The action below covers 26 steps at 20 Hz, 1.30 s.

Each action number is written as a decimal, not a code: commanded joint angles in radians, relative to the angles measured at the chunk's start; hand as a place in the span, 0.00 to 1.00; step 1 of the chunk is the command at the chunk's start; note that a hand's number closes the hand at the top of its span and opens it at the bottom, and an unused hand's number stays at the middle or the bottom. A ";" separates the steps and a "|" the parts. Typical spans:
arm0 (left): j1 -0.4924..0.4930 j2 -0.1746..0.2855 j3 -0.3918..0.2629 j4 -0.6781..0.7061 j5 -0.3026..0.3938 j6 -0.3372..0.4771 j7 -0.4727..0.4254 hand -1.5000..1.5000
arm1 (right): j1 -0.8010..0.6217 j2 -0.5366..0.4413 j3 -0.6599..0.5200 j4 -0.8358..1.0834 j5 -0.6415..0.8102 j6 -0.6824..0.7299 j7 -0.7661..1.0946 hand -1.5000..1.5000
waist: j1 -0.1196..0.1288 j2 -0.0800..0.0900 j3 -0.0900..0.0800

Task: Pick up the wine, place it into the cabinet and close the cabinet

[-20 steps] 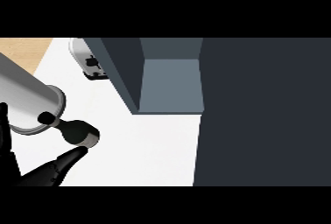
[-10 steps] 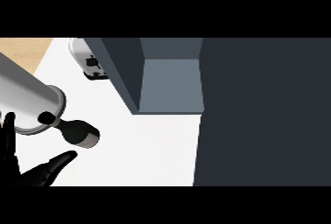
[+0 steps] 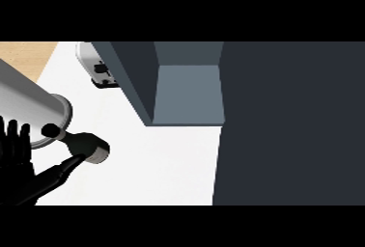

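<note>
At the view's left edge the left hand (image 3: 18, 166) is spread wide, fingers straight, thumb tip at the side of the dark wine bottle (image 3: 91, 146) on the white counter (image 3: 157, 164), left of the open cabinet (image 3: 187, 94).

A white surface (image 3: 164, 164) was seen across the middle and lower left of the view. At its far left end a small silver appliance (image 3: 98, 72) with black trim was set, cut off by the view's upper edge; its kind could not be told. Beyond the surface's left edge, a tan, wood-toned area (image 3: 25, 53) was shown.
</note>
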 commanded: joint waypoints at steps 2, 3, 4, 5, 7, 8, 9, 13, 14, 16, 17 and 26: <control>0.034 -0.037 0.019 0.093 -0.004 -0.024 -0.135 0.00 | -0.003 0.016 -0.002 -0.143 -0.043 -0.034 0.070 0.00 | 0.002 0.000 0.000; 0.020 -0.012 0.078 0.122 0.053 -0.066 -0.161 0.00 | 0.003 0.011 -0.010 -0.136 -0.065 -0.021 0.065 0.00 | 0.002 0.000 0.000; -0.018 -0.044 0.019 0.159 -0.014 0.004 -0.156 0.00 | 0.000 -0.005 -0.033 -0.147 -0.092 -0.011 0.085 0.00 | -0.002 0.000 0.001; 0.015 -0.038 0.050 0.182 0.034 -0.066 -0.200 0.00 | -0.013 0.019 -0.014 -0.070 -0.035 -0.008 0.007 0.00 | 0.003 0.001 0.000; 0.010 -0.001 0.133 0.219 0.104 -0.112 -0.218 0.00 | -0.012 0.014 -0.011 -0.104 -0.039 -0.020 0.057 0.00 | 0.003 0.000 0.000; 0.004 -0.044 0.064 0.254 0.047 -0.084 -0.251 0.00 | 0.074 0.013 -0.045 -0.121 -0.086 0.025 -0.018 0.00 | -0.003 0.000 0.001; -0.055 -0.028 0.093 0.306 0.057 -0.090 -0.255 0.00 | 0.025 0.021 0.015 -0.135 -0.007 -0.012 0.050 0.00 | -0.001 0.001 0.000; -0.072 -0.005 0.121 0.343 0.090 -0.103 -0.234 0.00 | -0.029 0.030 0.044 -0.158 0.004 -0.049 0.120 0.00 | 0.000 0.000 0.000; 0.005 -0.037 0.103 0.311 0.097 -0.130 -0.283 0.00 | 0.003 0.021 -0.011 -0.169 -0.055 -0.033 0.096 0.00 | 0.001 0.000 0.001; 0.024 -0.044 0.069 0.341 0.093 -0.136 -0.338 0.00 | 0.014 0.018 -0.055 -0.102 -0.071 0.001 0.018 0.00 | 0.002 0.000 0.001; 0.015 -0.023 0.122 0.383 0.123 -0.190 -0.349 0.00 | -0.046 0.028 0.019 -0.133 -0.002 -0.043 0.108 0.00 | 0.003 0.000 0.000; -0.117 -0.038 0.123 0.550 0.119 -0.183 -0.393 0.00 | 0.009 0.011 -0.051 -0.147 -0.097 0.013 0.074 0.00 | -0.004 0.001 0.001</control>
